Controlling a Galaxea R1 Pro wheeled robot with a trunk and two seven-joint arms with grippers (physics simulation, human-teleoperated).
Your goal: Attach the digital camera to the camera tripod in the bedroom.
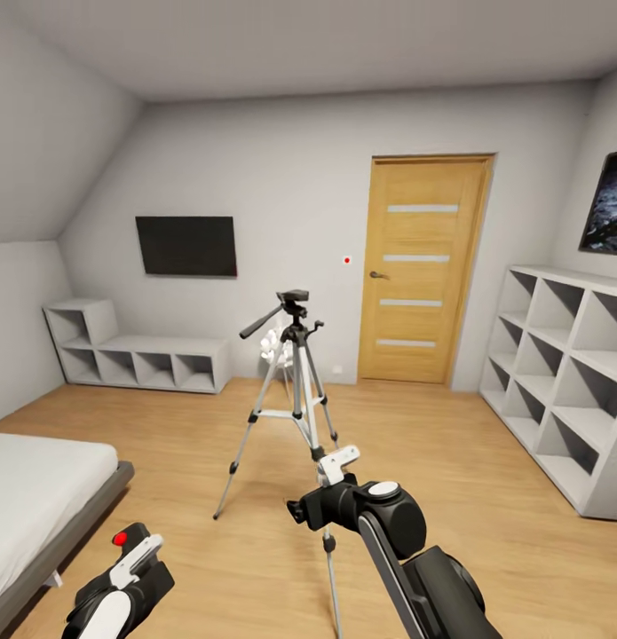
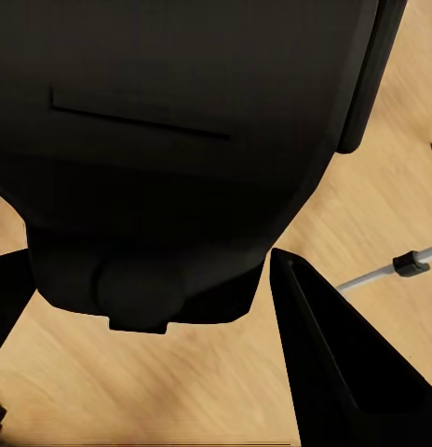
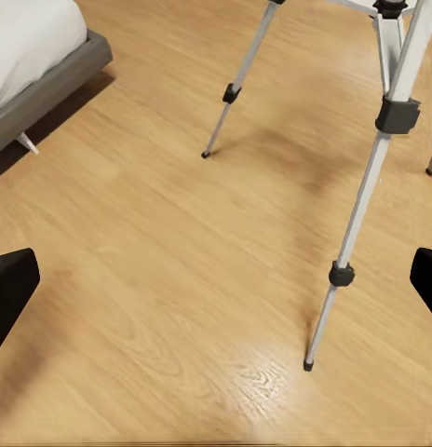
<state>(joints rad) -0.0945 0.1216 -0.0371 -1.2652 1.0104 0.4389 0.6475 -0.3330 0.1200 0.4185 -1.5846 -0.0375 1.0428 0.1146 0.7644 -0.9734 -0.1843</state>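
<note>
Digital camera, red button up, sits clamped in left hand; right hand gapes empty.

Wood floor, grey walls, oak door.

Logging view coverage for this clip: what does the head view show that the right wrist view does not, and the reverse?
Head view alone: the camera tripod's black head and pan handle, the door, the wall screen, the cube shelves, and the left gripper low down, shut on the digital camera, whose red button shows. Right wrist view alone: the right gripper's fingertips spread wide apart, and the black feet of two tripod legs on the floor. Both share the tripod's silver legs, the bed and the wood floor.
</note>
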